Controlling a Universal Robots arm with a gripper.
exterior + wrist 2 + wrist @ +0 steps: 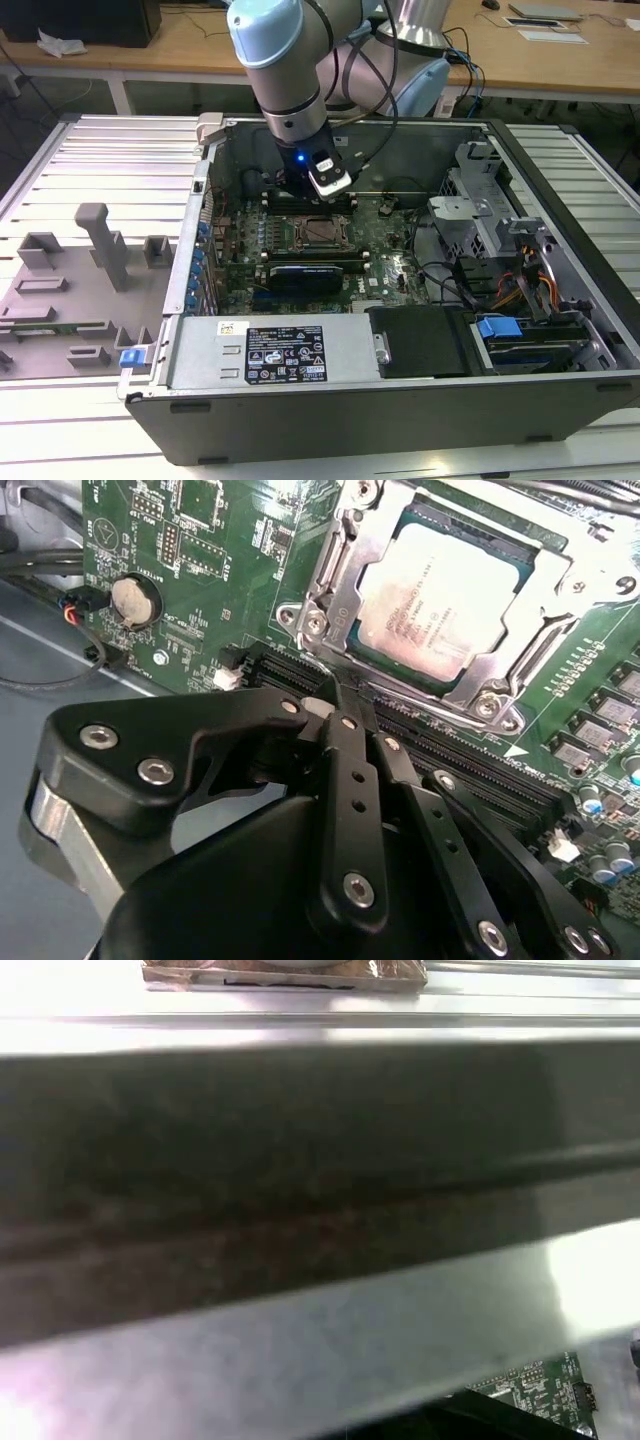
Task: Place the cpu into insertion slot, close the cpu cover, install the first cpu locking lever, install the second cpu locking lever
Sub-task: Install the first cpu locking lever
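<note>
In the second wrist view the cpu (450, 590), a square chip with a silvery top, lies flat in the insertion slot (300, 615) on the green motherboard (200, 550). The cpu cover (500, 665), a silver frame, lies down over the chip's edges. My gripper (335, 702) has its black fingers (345, 780) pressed together, and their tips sit at the socket's corner beside the long black memory slots (470, 760). A thin wire lever (322, 668) runs just by the tips; whether they touch it I cannot tell. In the exterior view the gripper (318, 200) hangs just behind the slot (320, 232).
The open computer case (400, 400) holds the board, with a power supply (290, 352) at the front and drive bays and cables (500, 260) on the exterior view's right. A grey fixture tray (90, 280) lies on the exterior view's left. The first wrist view faces the grey case wall (300, 1190).
</note>
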